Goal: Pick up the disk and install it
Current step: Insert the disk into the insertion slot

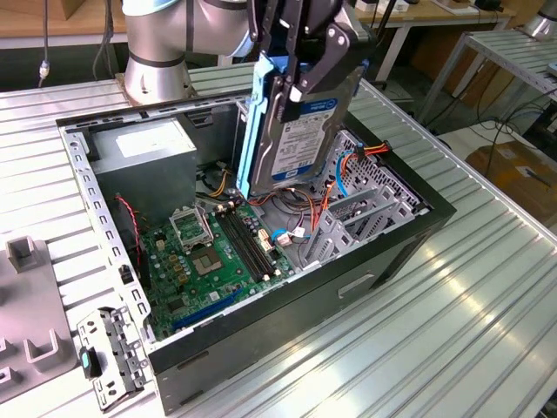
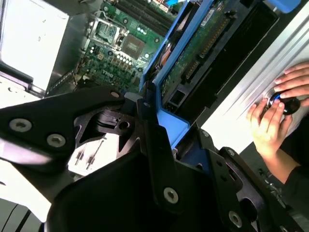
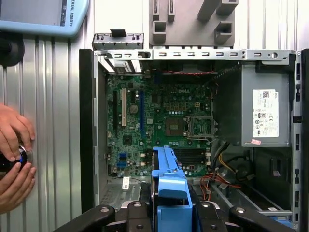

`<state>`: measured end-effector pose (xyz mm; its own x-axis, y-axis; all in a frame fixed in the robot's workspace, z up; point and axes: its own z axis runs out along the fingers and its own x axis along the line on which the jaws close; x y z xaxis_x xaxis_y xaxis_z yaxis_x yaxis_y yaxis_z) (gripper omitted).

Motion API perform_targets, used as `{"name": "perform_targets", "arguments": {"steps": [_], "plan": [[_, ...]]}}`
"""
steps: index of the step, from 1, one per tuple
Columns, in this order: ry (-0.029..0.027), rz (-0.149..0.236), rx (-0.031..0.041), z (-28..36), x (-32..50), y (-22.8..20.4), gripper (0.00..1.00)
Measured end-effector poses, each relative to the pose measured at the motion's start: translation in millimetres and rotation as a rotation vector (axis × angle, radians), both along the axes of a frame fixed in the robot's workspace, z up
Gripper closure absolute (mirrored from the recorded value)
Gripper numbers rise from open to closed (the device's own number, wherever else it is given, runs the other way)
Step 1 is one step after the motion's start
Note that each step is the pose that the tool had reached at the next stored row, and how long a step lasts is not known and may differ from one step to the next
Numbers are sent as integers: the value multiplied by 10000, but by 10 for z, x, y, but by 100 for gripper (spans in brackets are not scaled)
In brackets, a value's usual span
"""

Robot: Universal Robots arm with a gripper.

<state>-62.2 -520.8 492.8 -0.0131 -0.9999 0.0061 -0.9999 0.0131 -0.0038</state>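
The open computer case (image 1: 261, 340) rests on the counter (image 1: 487, 305). At 1 o'clock from its motherboard (image 1: 218, 261) in the exterior view, the disk (image 1: 300, 139) hangs on edge. The gripper (image 1: 285, 83) fingers (image 1: 326, 54) pinch it.

The arm (image 1: 157, 52) is built of rounded silver-grey joints capped in pale blue; its gripper (image 1: 313, 65) is formed of angular black links fastened with silver screws (image 2: 170, 195).

Exterior view: disk (image 1: 305, 139) upper end hidden behind gripper (image 1: 300, 80) (w/ arm (image 1: 161, 43) cropped at top edge).
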Motion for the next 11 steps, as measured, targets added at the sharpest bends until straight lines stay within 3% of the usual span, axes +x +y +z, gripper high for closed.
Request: {"name": "perform_targets", "arguments": {"steps": [8, 11], "plan": [[10, 1, 1, -34, 374, -26, 63], [11, 0, -2, -39, 456, -30, 63]]}}
